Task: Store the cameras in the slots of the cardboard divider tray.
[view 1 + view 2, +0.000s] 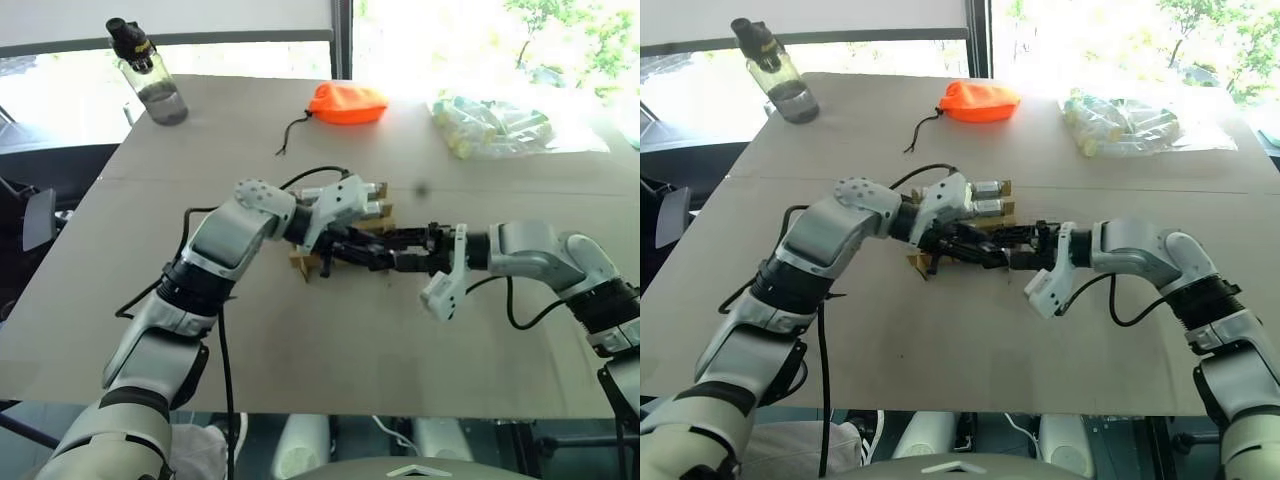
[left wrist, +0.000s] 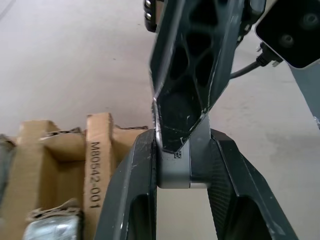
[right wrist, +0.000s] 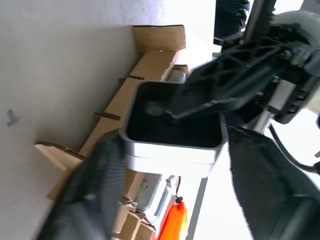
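Our left pincer point(image 2: 182, 175) clamps the small, stiff, smooth camera point(image 2: 175, 172) by its flat sides beside the cardboard divider tray point(image 2: 97, 165), our right pincer point(image 3: 170, 165) standing wide.

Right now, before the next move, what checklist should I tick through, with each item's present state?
1. Left gripper shut on the camera: ok.
2. Right gripper clear of that camera: not ok.
3. Cardboard divider tray flat on the table, close by the grippers: ok.
4. Free slot showing in the tray: ok.
5. Camera lined up over that slot: not ok, it sits beside the tray in the left wrist view.
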Controlling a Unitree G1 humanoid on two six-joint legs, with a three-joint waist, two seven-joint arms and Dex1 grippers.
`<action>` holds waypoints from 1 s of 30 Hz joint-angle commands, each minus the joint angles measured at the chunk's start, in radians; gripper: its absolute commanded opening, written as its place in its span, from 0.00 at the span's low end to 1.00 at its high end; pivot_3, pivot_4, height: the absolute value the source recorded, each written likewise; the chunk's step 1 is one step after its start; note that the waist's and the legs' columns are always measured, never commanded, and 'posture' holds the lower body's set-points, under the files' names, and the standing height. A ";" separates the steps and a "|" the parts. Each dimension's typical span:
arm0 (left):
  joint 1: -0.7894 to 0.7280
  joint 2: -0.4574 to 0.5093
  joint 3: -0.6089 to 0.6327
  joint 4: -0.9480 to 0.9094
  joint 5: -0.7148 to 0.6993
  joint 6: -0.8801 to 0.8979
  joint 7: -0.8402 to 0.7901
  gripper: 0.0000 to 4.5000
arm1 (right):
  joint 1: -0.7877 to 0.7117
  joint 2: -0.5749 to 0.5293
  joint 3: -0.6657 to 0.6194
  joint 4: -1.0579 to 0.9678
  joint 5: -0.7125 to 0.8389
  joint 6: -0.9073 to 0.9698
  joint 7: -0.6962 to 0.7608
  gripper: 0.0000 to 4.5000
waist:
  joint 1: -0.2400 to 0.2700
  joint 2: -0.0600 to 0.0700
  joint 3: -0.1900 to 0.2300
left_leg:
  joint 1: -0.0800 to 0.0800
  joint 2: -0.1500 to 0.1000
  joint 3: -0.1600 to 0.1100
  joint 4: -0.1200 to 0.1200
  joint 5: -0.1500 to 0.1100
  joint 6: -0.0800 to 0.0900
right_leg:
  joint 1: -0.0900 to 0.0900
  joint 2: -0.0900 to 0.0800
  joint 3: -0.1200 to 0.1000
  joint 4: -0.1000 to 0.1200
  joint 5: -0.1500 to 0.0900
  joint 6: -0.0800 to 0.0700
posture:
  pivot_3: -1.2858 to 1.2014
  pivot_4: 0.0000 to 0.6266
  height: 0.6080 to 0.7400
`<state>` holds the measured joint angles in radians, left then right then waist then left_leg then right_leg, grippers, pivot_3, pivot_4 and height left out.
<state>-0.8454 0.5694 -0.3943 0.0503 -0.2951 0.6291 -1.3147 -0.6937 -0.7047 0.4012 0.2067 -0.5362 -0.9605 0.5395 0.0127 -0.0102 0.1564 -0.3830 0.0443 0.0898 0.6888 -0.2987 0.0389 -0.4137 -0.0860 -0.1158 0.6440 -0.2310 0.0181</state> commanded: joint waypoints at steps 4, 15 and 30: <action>-0.059 -0.008 0.042 0.027 0.004 -0.045 -0.002 0.17 | 0.137 -0.025 -0.111 -0.116 0.303 0.225 0.070 1.00 | 0.002 0.000 0.000 | -0.001 -0.001 0.000 0.001 0.000 0.000 | 0.000 -0.001 -0.001 0.000 0.000 0.000 | 0.52 0.24 0.89; -0.150 -0.073 0.049 0.263 0.124 -0.244 0.072 0.17 | 0.736 -0.025 -0.336 -0.577 1.087 1.071 0.146 1.00 | -0.001 0.000 0.000 | 0.001 -0.001 -0.005 0.000 0.000 0.000 | 0.002 0.000 -0.001 0.001 0.000 0.000 | 0.52 0.24 0.89; -0.228 -0.129 0.032 0.473 0.241 -0.358 0.001 0.17 | 1.027 0.293 -0.416 -0.747 1.092 1.014 0.024 1.00 | 0.002 -0.001 0.000 | -0.001 -0.003 -0.009 0.000 -0.001 0.002 | 0.001 0.000 -0.002 0.000 0.000 0.000 | 0.52 0.24 0.89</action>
<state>-1.0406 0.4458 -0.3672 0.5301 -0.0510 0.2788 -1.2946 0.3286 -0.4202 0.0061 -0.5173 0.5583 0.0810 0.5595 0.0149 -0.0111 0.1566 -0.3836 0.0420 0.0810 0.6890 -0.2996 0.0405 -0.4132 -0.0860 -0.1174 0.6443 -0.2311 0.0184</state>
